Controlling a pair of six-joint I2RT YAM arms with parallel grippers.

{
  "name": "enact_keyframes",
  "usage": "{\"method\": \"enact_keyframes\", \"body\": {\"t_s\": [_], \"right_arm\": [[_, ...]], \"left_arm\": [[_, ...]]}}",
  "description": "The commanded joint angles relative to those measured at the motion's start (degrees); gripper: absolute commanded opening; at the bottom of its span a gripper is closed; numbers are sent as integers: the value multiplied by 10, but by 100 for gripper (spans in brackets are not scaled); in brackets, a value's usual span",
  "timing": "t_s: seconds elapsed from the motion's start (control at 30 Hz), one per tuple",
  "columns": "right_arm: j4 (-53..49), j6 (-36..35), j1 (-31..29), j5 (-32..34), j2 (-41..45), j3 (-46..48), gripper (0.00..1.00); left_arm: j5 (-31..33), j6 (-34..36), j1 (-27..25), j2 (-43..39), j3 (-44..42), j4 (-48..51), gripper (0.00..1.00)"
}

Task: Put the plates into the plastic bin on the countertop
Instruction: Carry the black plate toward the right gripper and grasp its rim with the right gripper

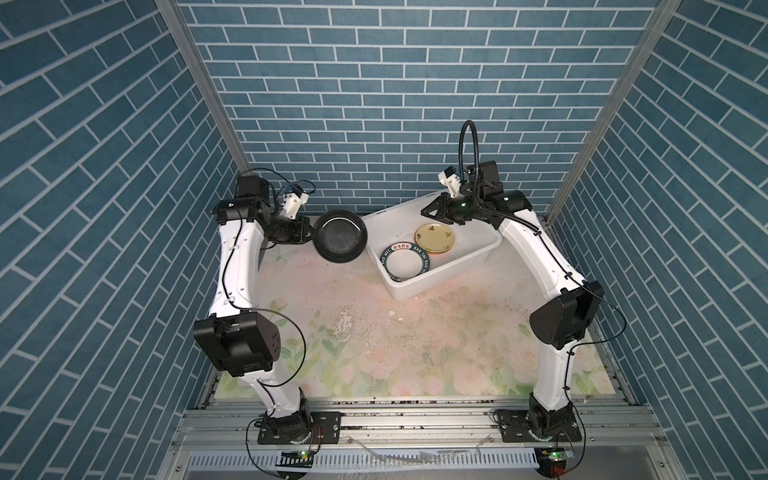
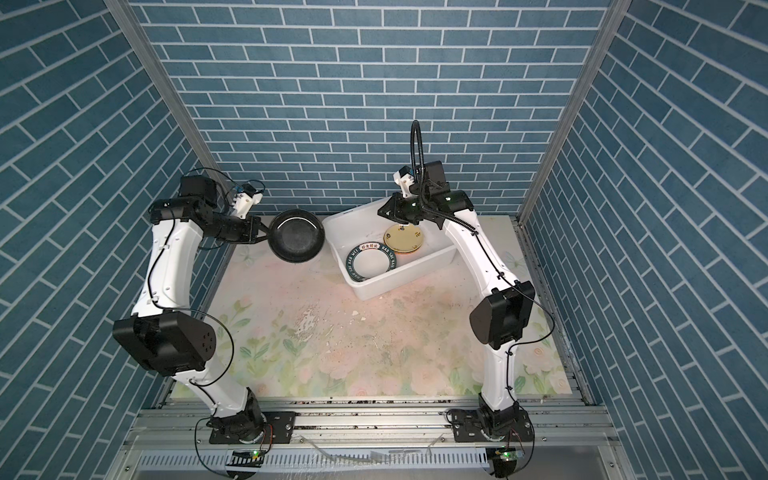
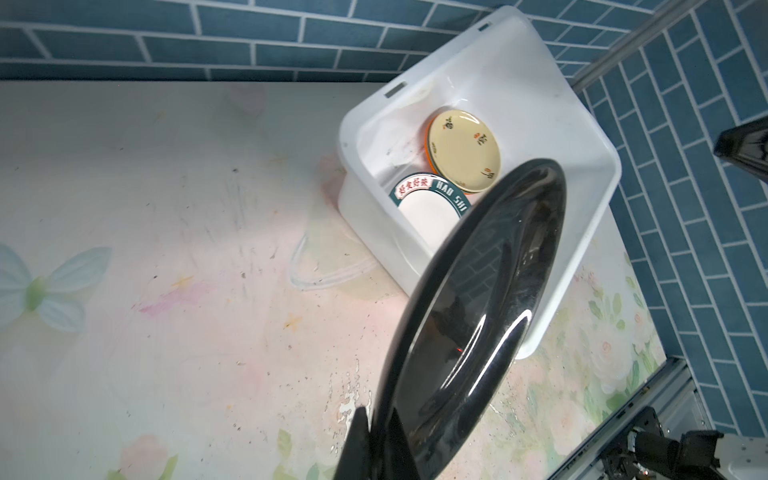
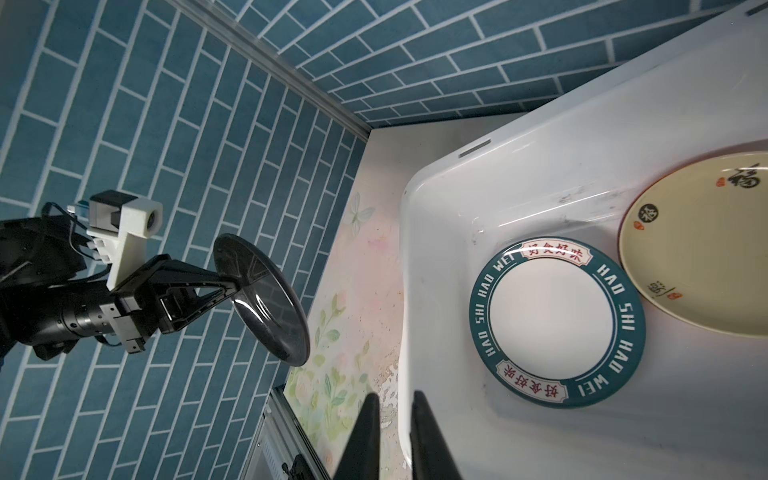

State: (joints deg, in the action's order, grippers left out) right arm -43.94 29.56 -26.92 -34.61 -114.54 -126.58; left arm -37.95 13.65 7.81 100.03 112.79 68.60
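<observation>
My left gripper point(image 1: 311, 233) point(image 3: 378, 415) is shut on the rim of a black plate point(image 1: 340, 236) point(image 2: 296, 236) point(image 3: 478, 311). It holds that plate tilted in the air, just left of the plastic bin point(image 1: 440, 286) point(image 3: 349, 137). In the bin a white plate with a dark lettered rim point(image 1: 405, 259) point(image 4: 552, 320) lies flat. Beside it, a cream-yellow plate point(image 1: 435, 237) point(image 4: 698, 249) rests on an orange plate point(image 3: 428, 137). My right gripper point(image 1: 424, 212) point(image 4: 395, 395) hovers over the bin's back left rim, open by a narrow gap and empty.
The bin stands at the back middle of the flowered countertop point(image 1: 374, 332), which has chipped patches point(image 1: 345, 324) in its middle. Blue brick walls close in the back and both sides. A grey metal rail point(image 1: 415, 419) carries both arm bases at the front.
</observation>
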Motion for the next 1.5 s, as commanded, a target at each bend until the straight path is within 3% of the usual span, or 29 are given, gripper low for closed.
{"method": "enact_keyframes", "body": {"t_s": [0.0, 0.23, 0.4, 0.97, 1.47], "right_arm": [[-55, -40, -13, 13, 8, -19, 16], [-126, -76, -47, 59, 48, -3, 15], [-164, -93, -70, 104, 72, 0, 21], [-122, -84, -108, 172, 90, 67, 29], [-76, -69, -108, 148, 91, 81, 28]], "left_arm": [[-23, 37, -38, 2, 23, 16, 0], [-53, 30, -96, 48, 59, 18, 0], [-64, 31, -112, 61, 64, 19, 0], [-105, 23, -137, 56, 57, 21, 0], [-106, 19, -147, 42, 52, 14, 0]]}}
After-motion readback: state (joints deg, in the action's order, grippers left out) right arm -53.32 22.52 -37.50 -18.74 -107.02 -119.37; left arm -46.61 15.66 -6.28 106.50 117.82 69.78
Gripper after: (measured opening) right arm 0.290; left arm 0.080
